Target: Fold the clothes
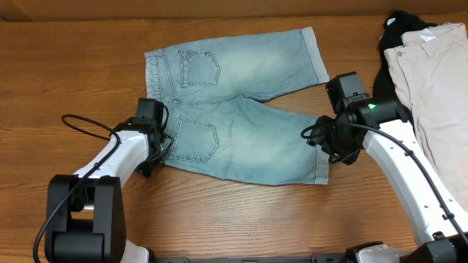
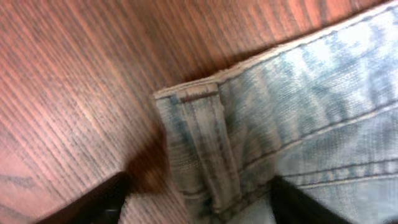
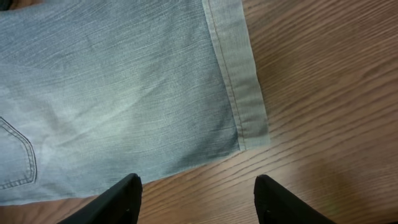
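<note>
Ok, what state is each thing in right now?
Shorts: spread flat, unfolded, back pockets up.
Left gripper: open, astride waistband corner.
Right gripper: open, over hem corner.
Beige trousers: lying loose, partly out of frame.
Black garment: bunched against the trousers.

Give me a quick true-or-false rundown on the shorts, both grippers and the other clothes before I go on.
1. The denim shorts lie spread flat, back pockets up. True.
2. The left gripper is shut on the waistband. False: it is open, with a finger on either side of the waistband corner.
3. The right gripper is open at the near leg's hem corner. True.
4. The beige trousers lie on top of the shorts. False: they lie apart, at the table's right edge.
</note>
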{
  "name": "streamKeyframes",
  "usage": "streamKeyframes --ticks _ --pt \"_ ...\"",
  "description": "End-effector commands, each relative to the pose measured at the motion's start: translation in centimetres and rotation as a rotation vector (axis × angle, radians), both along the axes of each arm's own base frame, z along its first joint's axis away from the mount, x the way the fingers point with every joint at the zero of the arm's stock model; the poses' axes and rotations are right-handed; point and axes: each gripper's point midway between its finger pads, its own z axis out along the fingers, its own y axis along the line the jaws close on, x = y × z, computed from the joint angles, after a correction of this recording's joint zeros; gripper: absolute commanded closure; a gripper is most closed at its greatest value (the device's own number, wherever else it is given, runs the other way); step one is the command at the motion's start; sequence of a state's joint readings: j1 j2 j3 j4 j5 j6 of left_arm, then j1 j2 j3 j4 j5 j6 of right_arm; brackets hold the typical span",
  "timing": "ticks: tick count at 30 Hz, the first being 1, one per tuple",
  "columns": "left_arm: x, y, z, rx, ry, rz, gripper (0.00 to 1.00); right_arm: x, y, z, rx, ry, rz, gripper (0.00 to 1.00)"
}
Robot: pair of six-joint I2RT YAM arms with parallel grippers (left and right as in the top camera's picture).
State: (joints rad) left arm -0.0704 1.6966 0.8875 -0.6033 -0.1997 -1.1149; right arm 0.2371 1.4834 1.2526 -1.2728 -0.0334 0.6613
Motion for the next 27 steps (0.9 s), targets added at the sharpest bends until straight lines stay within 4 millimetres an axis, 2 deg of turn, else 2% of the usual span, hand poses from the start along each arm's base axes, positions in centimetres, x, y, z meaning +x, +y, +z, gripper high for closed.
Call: streamKeyframes --ticks 1,2,4,8,9,11,13,16,19,25,27 --pt "-0.4 1.0 -0.5 0.055 0.025 -0.006 0.44 0.0 -0.1 -0.1 -0.008 0.001 -0.017 0.38" --pt "-0.3 1.0 -0.5 0.055 0.021 -0.005 0.45 0.0 -0.1 -0.1 -0.008 0.0 -0.018 0.38" --pt "-0.1 1.0 -0.5 0.055 0.01 -0.006 0.55 -0.2 -0.1 -0.1 -0.009 0.006 -0.017 0.39" --pt "0.1 1.0 -0.5 0.053 0.003 -0.006 0.69 -0.9 -0.2 -0.2 -0.012 0.035 -0.022 0.39" --pt "0.1 1.0 -0.5 0.054 0.007 -0.023 0.79 -1.1 -0.2 -0.2 -0.01 0.047 -0.032 0.43" --pt "0.1 0.8 -0.5 0.048 0.014 -0.053 0.91 -1.6 0.0 -0.2 0.002 0.068 -0.052 0.48" --pt "0.0 0.6 -0.6 0.039 0.022 -0.081 0.96 -1.9 0.4 -0.3 0.026 0.083 -0.05 0.51" --pt "-0.3 0.2 -0.7 0.022 0.038 -0.094 0.96 -2.6 1.1 -0.7 0.071 0.119 -0.056 0.57" --pt "-0.6 0.0 -0.8 0.007 0.048 -0.097 0.95 -4.2 1.5 -2.5 0.08 0.181 -0.086 0.64" --pt "-0.4 0.0 -0.8 0.008 0.042 -0.099 0.96 -7.0 2.7 -6.4 0.064 0.257 -0.12 0.64" --pt "-0.4 0.0 -0.8 0.008 0.042 -0.099 0.96 -7.4 2.8 -7.6 0.059 0.256 -0.133 0.57"
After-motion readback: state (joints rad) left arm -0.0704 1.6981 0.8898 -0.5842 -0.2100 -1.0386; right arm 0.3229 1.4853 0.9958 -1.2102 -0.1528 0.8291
